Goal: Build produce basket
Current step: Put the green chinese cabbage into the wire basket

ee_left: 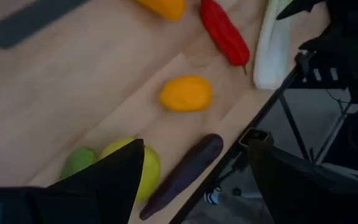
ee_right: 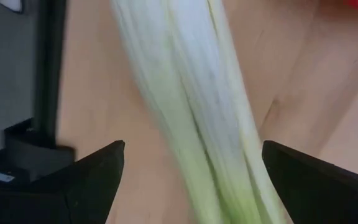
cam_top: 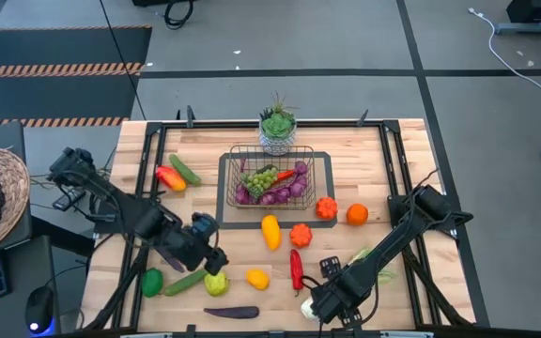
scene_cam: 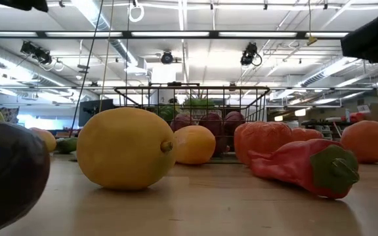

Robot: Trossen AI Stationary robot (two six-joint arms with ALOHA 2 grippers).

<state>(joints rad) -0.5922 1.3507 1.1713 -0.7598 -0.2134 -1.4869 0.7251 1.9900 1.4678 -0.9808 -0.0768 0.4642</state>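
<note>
The leek [ee_right: 191,112] lies at the table's near right edge, between the right gripper's [ee_right: 191,180] wide-open, empty fingers. Lower squarely, pinch mid-stalk. The basket [cam_top: 275,176] sits far centre. The left gripper [ee_left: 194,180] hovers open by the yellow fruit [ee_left: 146,171].

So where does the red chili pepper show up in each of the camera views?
High view: red chili, front centre, between the lemon and the right tool.
Low view: right foreground, stem toward camera.
Left wrist view: upper middle.
Right wrist view: not identifiable.
Shared landmark: the lemon beside it.
</note>
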